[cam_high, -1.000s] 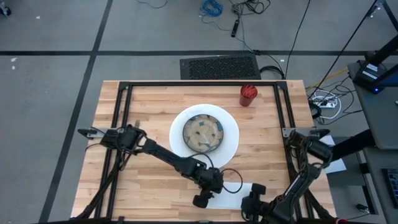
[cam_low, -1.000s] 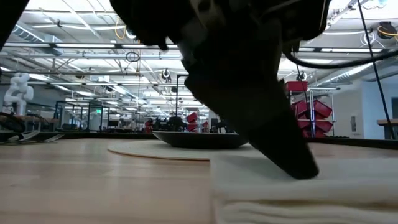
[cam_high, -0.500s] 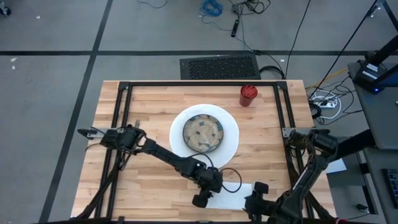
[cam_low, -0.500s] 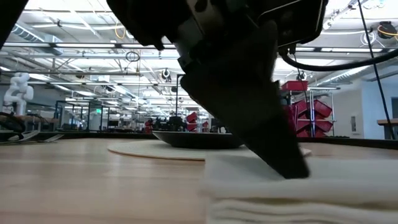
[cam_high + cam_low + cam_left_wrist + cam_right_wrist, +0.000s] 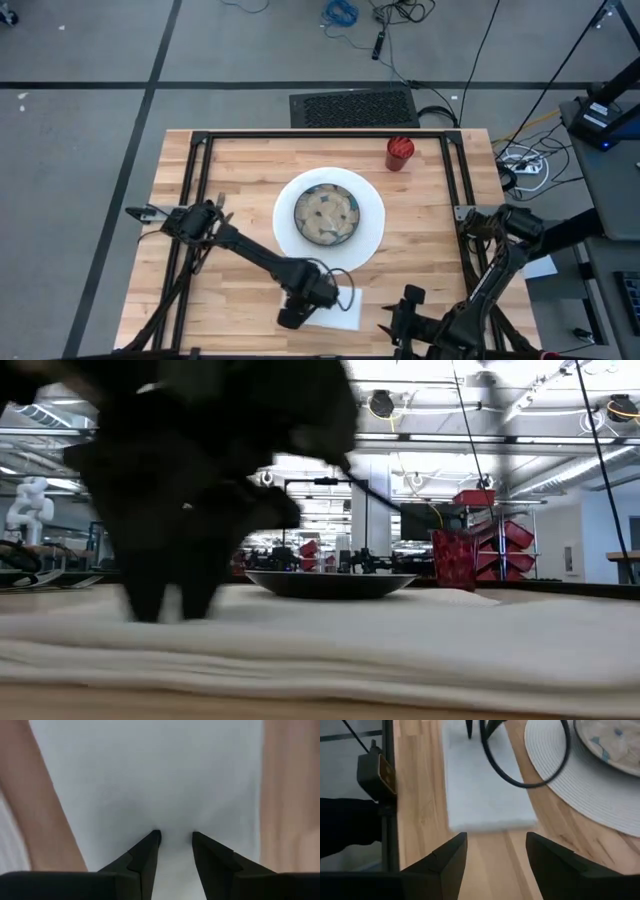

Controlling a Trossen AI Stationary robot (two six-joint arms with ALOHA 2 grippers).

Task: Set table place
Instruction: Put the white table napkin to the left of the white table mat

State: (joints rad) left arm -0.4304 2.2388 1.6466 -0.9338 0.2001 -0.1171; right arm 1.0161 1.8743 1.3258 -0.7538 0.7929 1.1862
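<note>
Wooden table point(image 5: 240, 165); white placemat point(image 5: 372, 228), folded napkin point(image 5: 338, 312), red cup point(image 5: 399, 153)

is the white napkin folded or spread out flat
Folded: the low view shows the napkin as stacked layers on the table.

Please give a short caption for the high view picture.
Left claw presses on white napkin near plate; right claw waits open.

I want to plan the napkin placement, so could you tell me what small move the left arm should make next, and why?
Probably keep sliding the white napkin a little further left. The left gripper presses down on it with fingers slightly apart, and it lies below the round placemat rather than beside it. The right gripper waits open nearby.
</note>
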